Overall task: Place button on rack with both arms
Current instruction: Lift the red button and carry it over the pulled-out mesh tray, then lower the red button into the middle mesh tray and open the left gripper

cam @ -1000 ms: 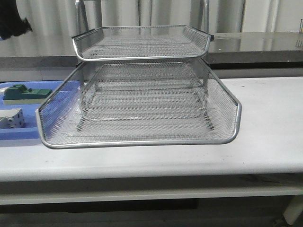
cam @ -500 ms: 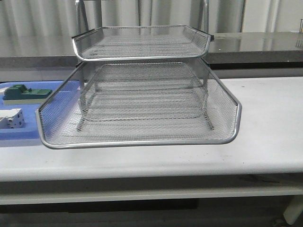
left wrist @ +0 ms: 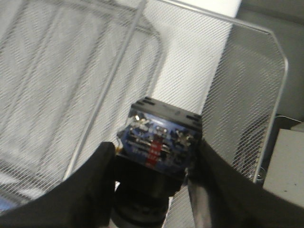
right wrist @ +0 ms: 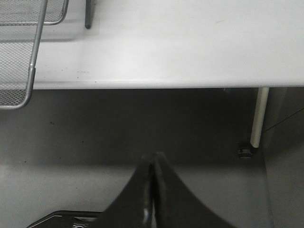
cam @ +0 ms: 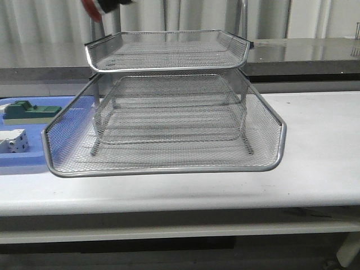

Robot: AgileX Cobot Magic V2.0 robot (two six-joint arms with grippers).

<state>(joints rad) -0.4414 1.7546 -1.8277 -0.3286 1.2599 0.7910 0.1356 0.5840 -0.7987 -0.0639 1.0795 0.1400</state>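
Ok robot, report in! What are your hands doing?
Left tool shut on the button, high over the rack. Right tool shut, empty, off the table edge. Nothing in the way.

A long white counter (cam: 315,140) with a rounded front edge spans the front view. At the counter's left end lies a flat blue plastic tray (cam: 22,160), partly cut off by the picture's edge. Toward the rear of that tray sits a green block (cam: 31,111) with a darker raised part at its left end. Nearer the tray's front sits a white block (cam: 14,140) bearing small dark dots. The two blocks stand apart. Behind the counter runs a dark glossy worktop (cam: 304,53), and behind that hangs a pale pleated curtain (cam: 50,25). Below the counter's right end a white tubular leg (right wrist: 259,116) reaches the grey floor (right wrist: 118,137).
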